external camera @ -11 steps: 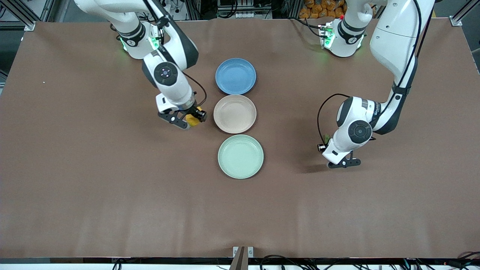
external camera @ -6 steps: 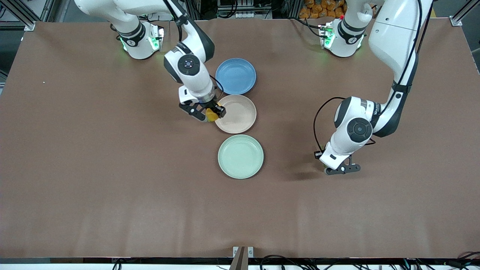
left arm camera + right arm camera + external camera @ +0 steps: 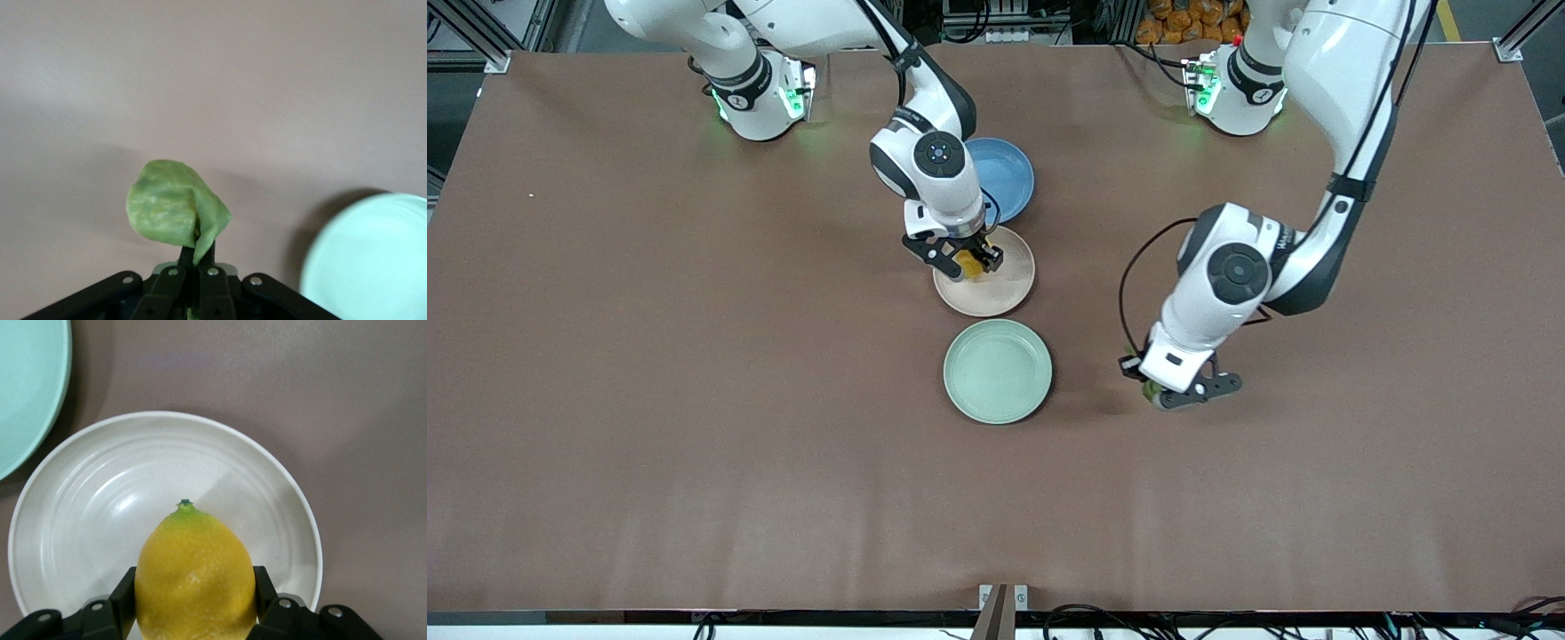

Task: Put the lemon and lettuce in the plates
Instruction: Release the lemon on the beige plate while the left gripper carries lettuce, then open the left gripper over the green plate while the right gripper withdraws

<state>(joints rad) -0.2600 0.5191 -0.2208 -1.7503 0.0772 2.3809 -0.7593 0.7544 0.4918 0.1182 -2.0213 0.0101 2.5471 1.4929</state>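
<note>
My right gripper is shut on the yellow lemon and holds it over the beige-pink plate. In the right wrist view the lemon sits between the fingers above that plate. My left gripper is shut on the green lettuce and hangs over bare table beside the mint green plate, toward the left arm's end. In the left wrist view the lettuce sticks out of the closed fingertips, and the mint plate shows at the edge.
A blue plate lies farther from the front camera than the beige-pink plate, partly covered by the right arm. The three plates form a row down the table's middle. Brown table cloth spreads all around.
My right gripper carried the lemon from the table beside the beige-pink plate to over that plate. My left gripper moved with the lettuce toward the mint plate.
</note>
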